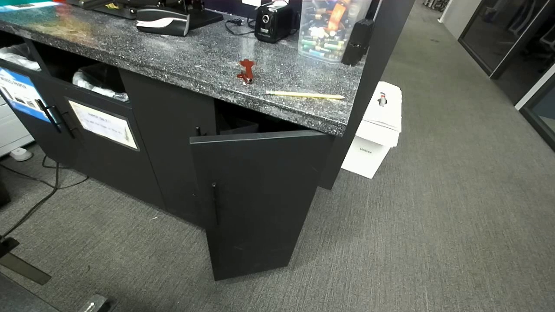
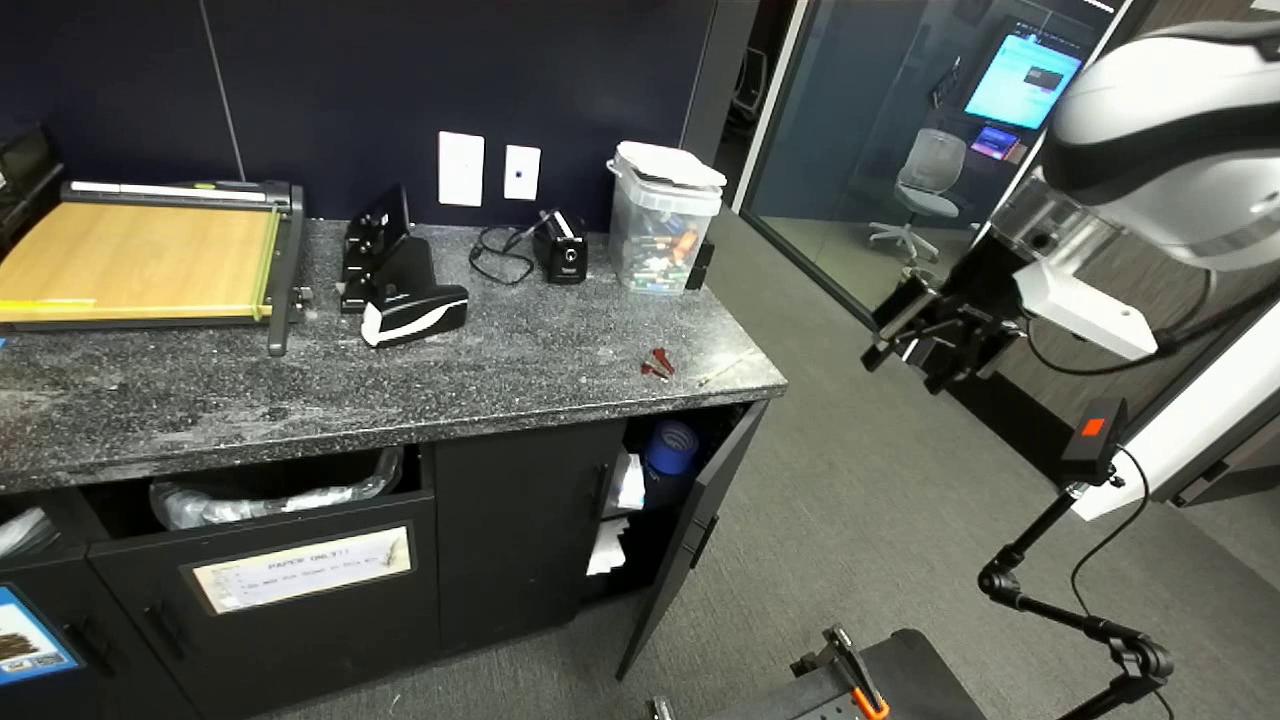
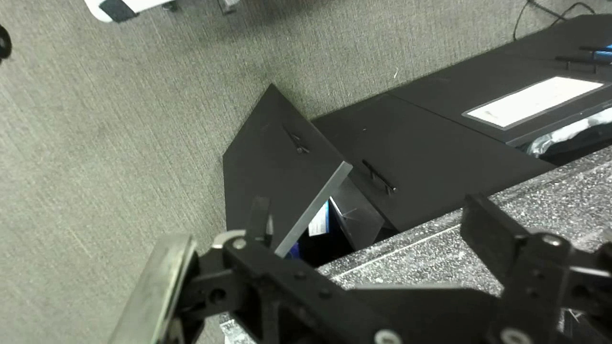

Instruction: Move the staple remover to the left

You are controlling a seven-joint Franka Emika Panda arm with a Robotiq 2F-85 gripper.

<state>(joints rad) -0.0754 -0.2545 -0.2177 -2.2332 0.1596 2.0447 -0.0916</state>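
The staple remover, small, dark red and claw-shaped, lies on the speckled grey countertop near its front edge. It shows in both exterior views [image 1: 246, 70] [image 2: 659, 365]. It is not visible in the wrist view. My gripper [image 2: 905, 371] is in the air off the right end of the counter in an exterior view, well apart from the staple remover. In the wrist view my gripper [image 3: 371, 217] has its two fingers wide apart with nothing between them. The countertop [image 3: 420, 258] shows beyond and below the fingers.
A yellowish stick [image 1: 305, 95] lies beside the staple remover. Behind stand a clear bin of batteries [image 2: 660, 225], a pencil sharpener [image 2: 562, 247] and a black-and-white stapler [image 2: 415, 315]. A paper cutter [image 2: 140, 260] sits far left. A cabinet door [image 1: 260, 199] hangs open below.
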